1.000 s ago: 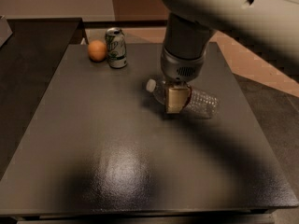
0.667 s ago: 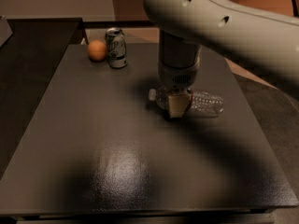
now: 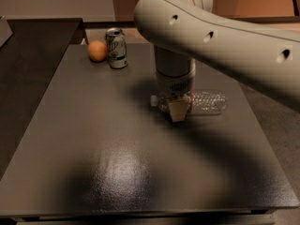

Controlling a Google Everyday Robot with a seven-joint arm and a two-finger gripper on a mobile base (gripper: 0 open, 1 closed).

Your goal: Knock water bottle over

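The water bottle [image 3: 206, 102] lies on its side on the dark table [image 3: 93, 139], right of centre. Its white cap [image 3: 153, 100] points left and its clear ribbed body stretches right. My gripper [image 3: 177, 110] hangs from the big white arm [image 3: 211, 32] directly over the bottle's neck end, with a tan finger [image 3: 177, 111] in front of the bottle. The bottle's label part is hidden behind the gripper.
A green-and-white soda can [image 3: 116, 48] stands upright at the table's back, with an orange [image 3: 97, 51] just left of it. A darker counter [image 3: 28, 55] borders the table on the left. The table's right edge runs close to the bottle's base.
The arm has swung so its upper link crosses the top of the view. The bottle has turned to lie more level, left to right, with the gripper still over its neck.
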